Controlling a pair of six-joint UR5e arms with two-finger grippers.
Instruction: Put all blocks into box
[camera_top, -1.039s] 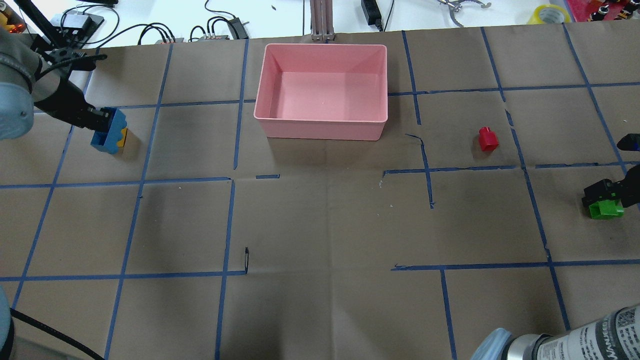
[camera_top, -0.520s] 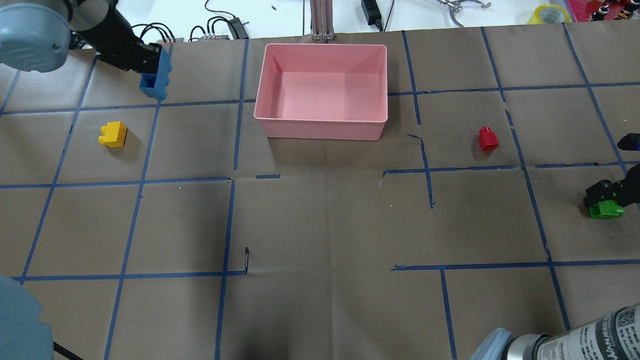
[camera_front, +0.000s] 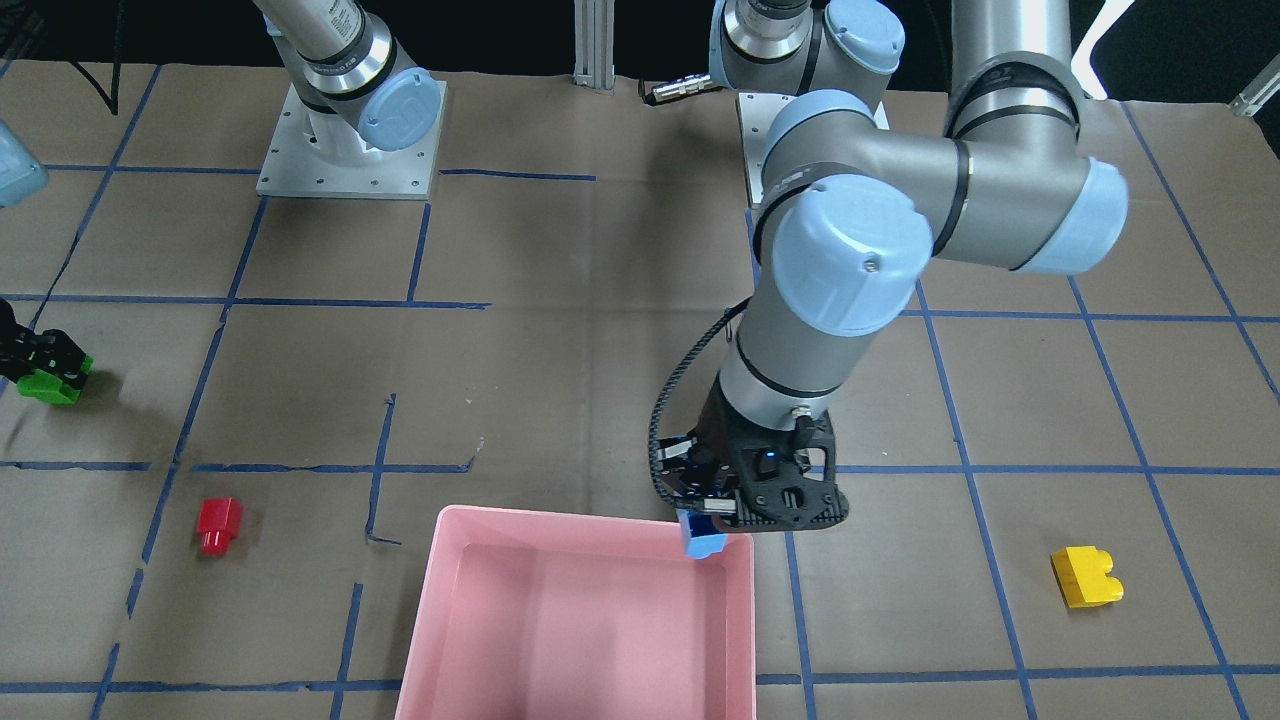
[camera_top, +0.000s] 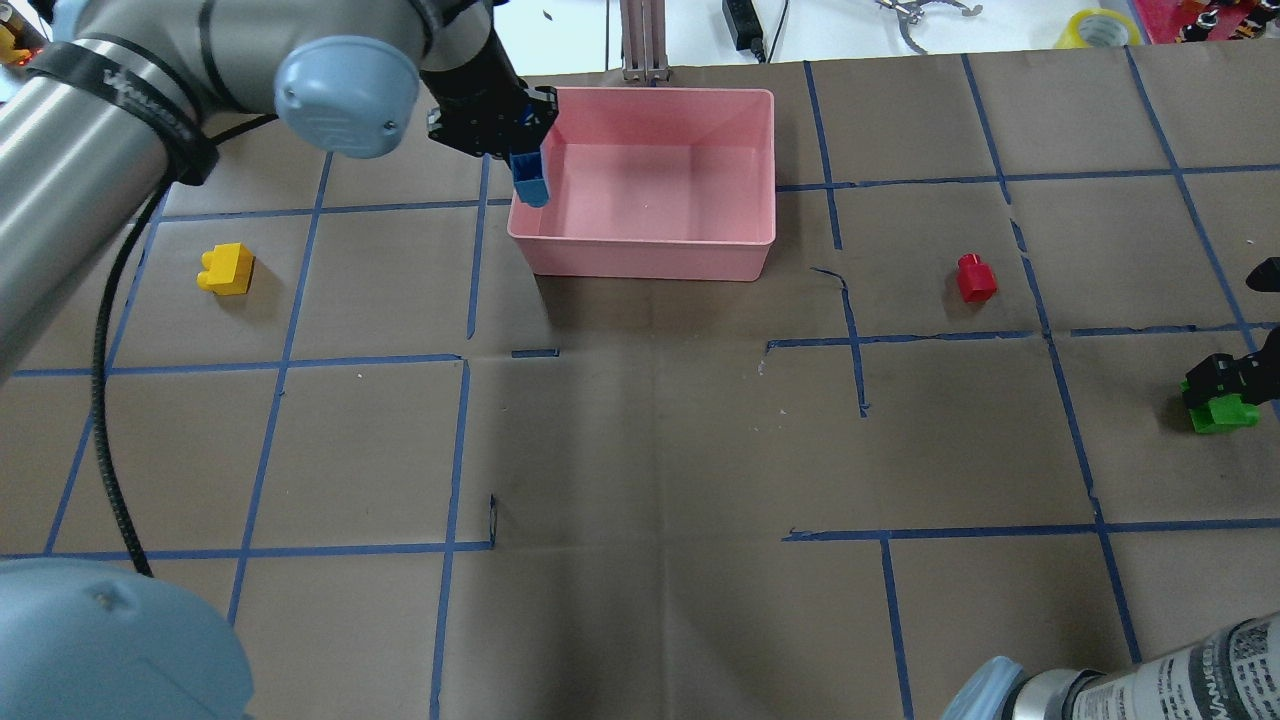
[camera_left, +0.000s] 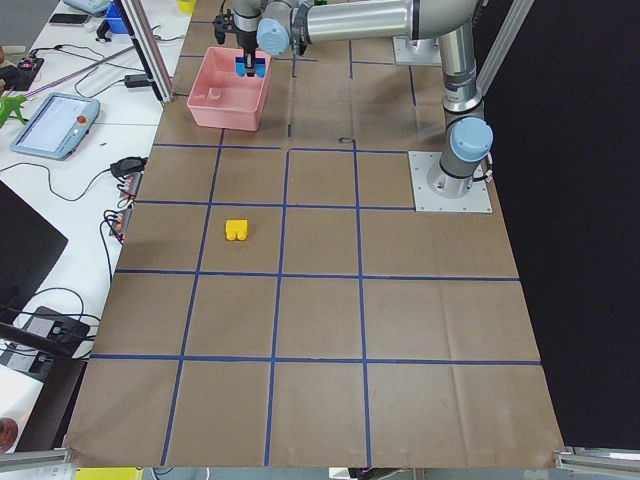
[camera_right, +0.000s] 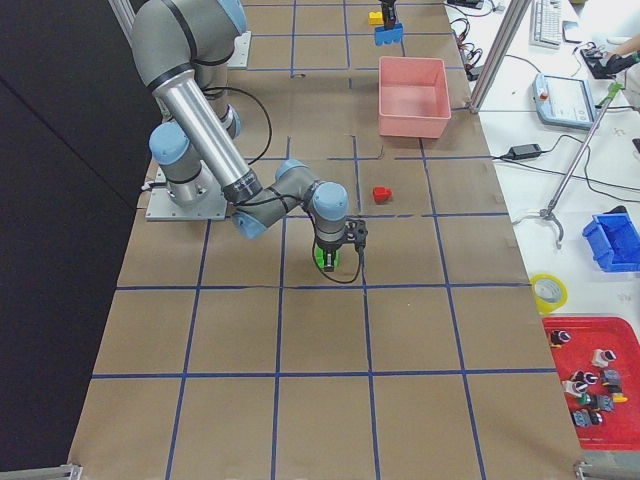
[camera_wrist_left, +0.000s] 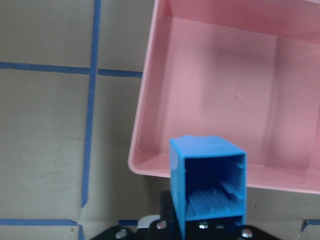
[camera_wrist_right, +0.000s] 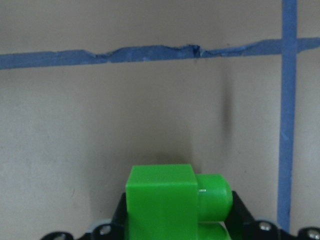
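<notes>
Over the left wall of the shallow pink plastic box, a long blue plastic brick was clamped in the left gripper; at the right, a green plastic brick was gripped by the right gripper.

Nothing's reading clearly here, honestly; the print on the right arm's label is coming out too blurry.

A robotics lab, most likely: the desk is papered brown and gridded with blue tape, arms are bolted to metal plates, and beyond its edges lie a teach pendant, a power adapter, a tape roll and parts bins.
</notes>
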